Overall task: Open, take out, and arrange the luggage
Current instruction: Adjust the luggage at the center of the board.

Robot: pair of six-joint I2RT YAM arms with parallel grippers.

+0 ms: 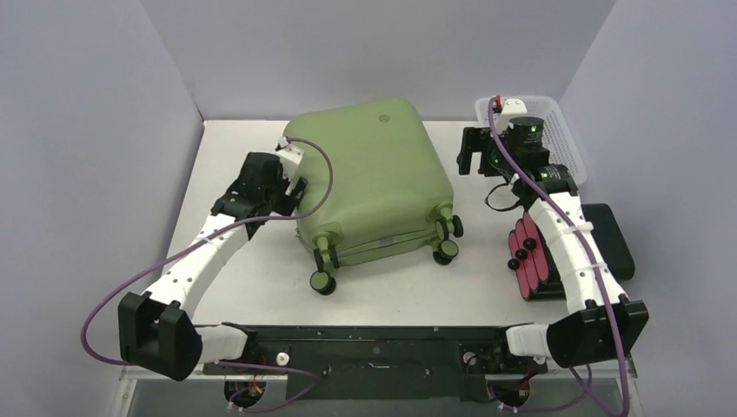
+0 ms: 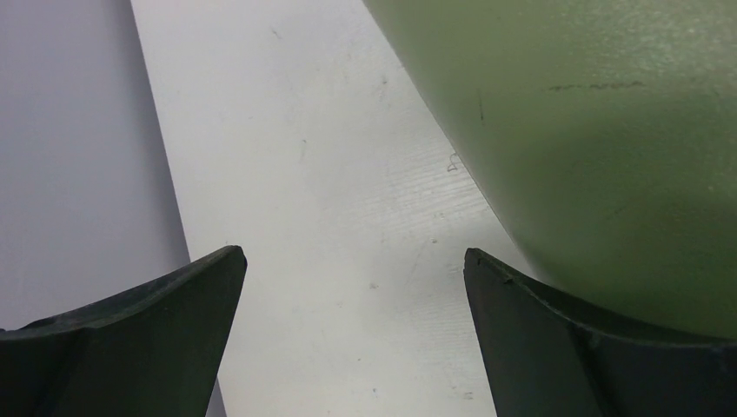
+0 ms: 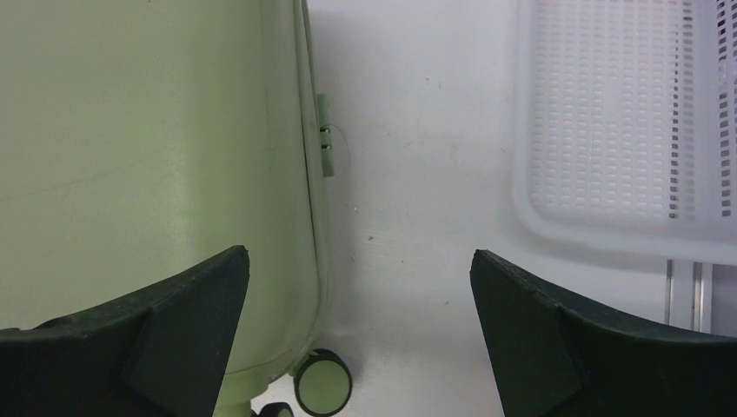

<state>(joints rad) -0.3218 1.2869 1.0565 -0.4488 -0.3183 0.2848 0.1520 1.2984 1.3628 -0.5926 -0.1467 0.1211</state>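
One luggage (image 1: 374, 178), two gaping pincers (image 2: 352, 254) (image 3: 360, 254)

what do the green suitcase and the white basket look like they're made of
The large olive-green rounded suitcase looks like moulded hard plastic with a smooth satin finish: soft highlights, faint scuffs, no weave. The white rectangular mesh basket seems thin moulded plastic, semi-glossy: a regular grid of small holes and a smooth rim.

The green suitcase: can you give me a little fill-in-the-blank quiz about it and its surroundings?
The suitcase lies flat with its lid ____.
The white basket stands to the suitcase's ____, seen from the top camera.
The left end effector and right end effector are both ____, holding nothing.
Missing: closed; right; open.
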